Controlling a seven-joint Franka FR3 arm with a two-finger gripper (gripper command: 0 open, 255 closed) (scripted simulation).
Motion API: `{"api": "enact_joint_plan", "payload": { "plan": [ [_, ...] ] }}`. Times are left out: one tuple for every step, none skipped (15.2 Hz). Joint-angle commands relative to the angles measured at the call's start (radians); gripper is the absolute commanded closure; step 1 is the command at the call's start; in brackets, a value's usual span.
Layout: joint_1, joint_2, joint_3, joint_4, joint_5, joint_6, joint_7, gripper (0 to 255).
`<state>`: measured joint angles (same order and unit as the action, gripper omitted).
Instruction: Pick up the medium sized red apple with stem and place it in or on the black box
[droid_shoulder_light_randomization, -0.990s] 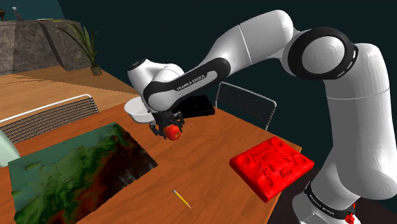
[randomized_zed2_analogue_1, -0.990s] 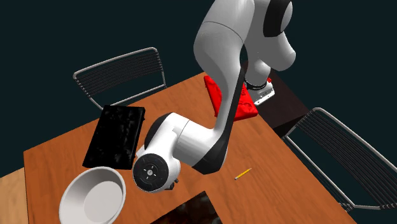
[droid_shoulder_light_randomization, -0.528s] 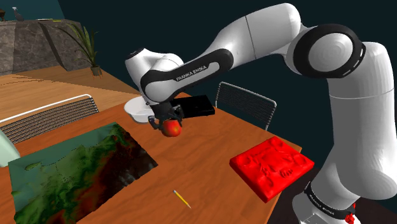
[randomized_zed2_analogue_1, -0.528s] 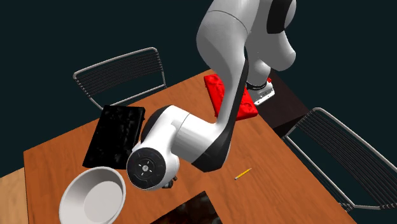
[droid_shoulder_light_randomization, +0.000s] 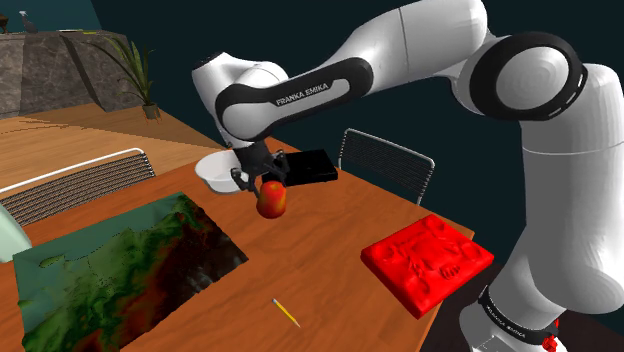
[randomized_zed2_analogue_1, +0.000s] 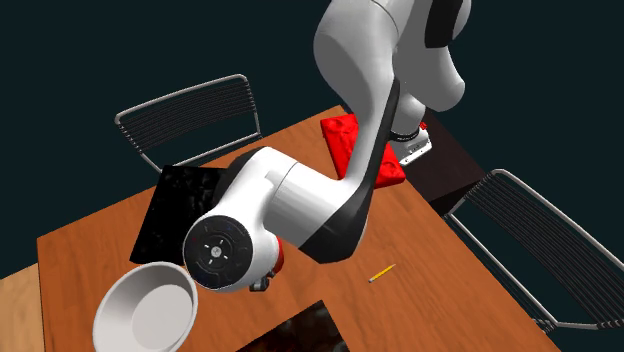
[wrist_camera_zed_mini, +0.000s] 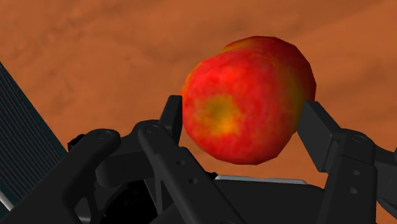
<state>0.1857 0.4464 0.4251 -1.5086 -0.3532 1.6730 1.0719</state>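
Note:
A red apple (droid_shoulder_light_randomization: 272, 198) with yellow-green patches hangs in the air above the brown wooden table (droid_shoulder_light_randomization: 330, 260), and my gripper (droid_shoulder_light_randomization: 262, 186) is shut on it. In the wrist view the apple (wrist_camera_zed_mini: 248, 98) sits clasped between the two black fingers (wrist_camera_zed_mini: 321, 130), with the tabletop below. A sliver of the apple (randomized_zed2_analogue_1: 281, 261) peeks out under the white wrist in the second exterior view. The flat black box (droid_shoulder_light_randomization: 312, 165) lies just behind the gripper near the table's far edge, beside a chair. In the second exterior view the arm partly covers this box (randomized_zed2_analogue_1: 172, 210).
A white bowl (droid_shoulder_light_randomization: 213, 171) (randomized_zed2_analogue_1: 148, 306) stands beside the black box. A red moulded tray (droid_shoulder_light_randomization: 428, 258) lies near the stand, a yellow pencil (droid_shoulder_light_randomization: 286, 312) near the front. A dark patterned mat (droid_shoulder_light_randomization: 120, 265) covers the table's left in the shoulder view. Wire chairs (droid_shoulder_light_randomization: 388, 160) (randomized_zed2_analogue_1: 188, 115) surround the table.
The gripper has risen from just above the tabletop, carrying the apple up with it. The wrist has lifted and swung slightly towards the black box.

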Motion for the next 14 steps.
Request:
{"api": "enact_joint_plan", "payload": {
  "plan": [
    [0.003,-0.003,0.002,0.024,0.003,-0.026,-0.004,255],
    [0.004,-0.005,0.002,0.034,0.004,-0.038,-0.007,255],
    [0.005,-0.007,0.003,0.044,0.005,-0.05,-0.01,255],
    [0.006,-0.009,0.003,0.055,0.006,-0.062,-0.013,255],
    [0.007,-0.011,0.004,0.066,0.007,-0.074,-0.015,255],
    [0.008,-0.012,0.004,0.078,0.008,-0.087,-0.018,255],
    [0.01,-0.013,0.005,0.089,0.009,-0.099,-0.021,255],
    [0.01,-0.014,0.005,0.09,0.009,-0.1,-0.021,255],
    [-0.004,-0.014,-0.002,0.093,0.007,-0.098,-0.041,255],
    [-0.018,-0.013,-0.008,0.097,0.004,-0.096,-0.062,255],
    [-0.032,-0.011,-0.015,0.102,0.002,-0.095,-0.082,255],
    [-0.045,-0.008,-0.022,0.109,-0.001,-0.094,-0.102,255],
    [-0.057,-0.004,-0.029,0.117,-0.004,-0.094,-0.123,255],
    [-0.07,0.001,-0.035,0.127,-0.008,-0.094,-0.143,255]
  ]
}}
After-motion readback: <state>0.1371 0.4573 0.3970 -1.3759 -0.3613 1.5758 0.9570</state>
